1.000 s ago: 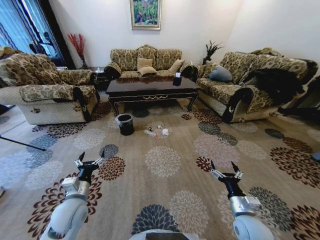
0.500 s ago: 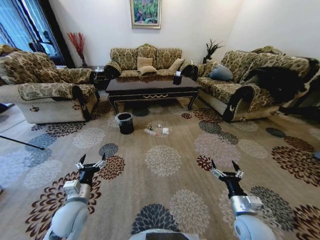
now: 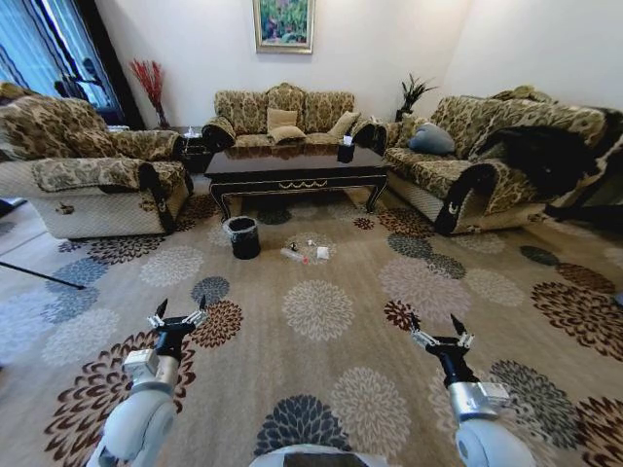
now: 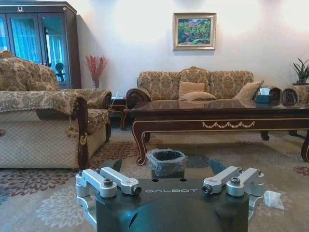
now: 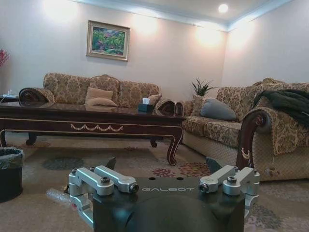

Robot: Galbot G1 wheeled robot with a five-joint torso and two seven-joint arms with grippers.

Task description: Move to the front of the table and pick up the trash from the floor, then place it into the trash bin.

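Facing the glossy dark brown coffee table at upper centre of the head view, the robot holds both arms low. The left hand and right hand hover with fingers spread wide and empty. The small round black bin stands before the table; the clear bottle and white scraps lie just right of it on the beige flowered carpet.

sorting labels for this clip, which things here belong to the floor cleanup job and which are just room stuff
Job:
trash on the floor
trash bin, beside it
table, behind both
left gripper and right gripper, open, held low over the carpet

Just lying about:
sofas
tissue box on the table
painting
dark throw
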